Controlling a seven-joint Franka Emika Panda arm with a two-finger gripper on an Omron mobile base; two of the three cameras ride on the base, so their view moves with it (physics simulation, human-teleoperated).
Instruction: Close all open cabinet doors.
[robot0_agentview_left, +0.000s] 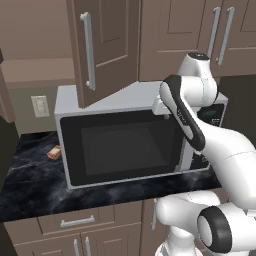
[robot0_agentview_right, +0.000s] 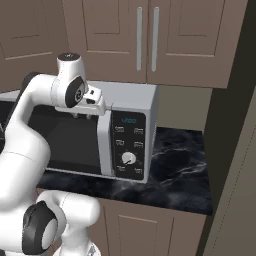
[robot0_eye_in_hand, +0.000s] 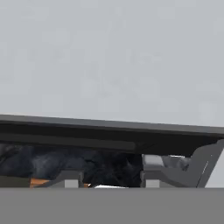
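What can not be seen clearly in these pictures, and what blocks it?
- Inside of the cabinet behind the open cabinet door: left base view, hidden by the door itself and cut by the top edge.
- Tool: the hand view is too close to the microwave top to show whether its fingertips are open or shut.
- Small orange thing on the counter: left base view, partly behind the microwave, too small to name.
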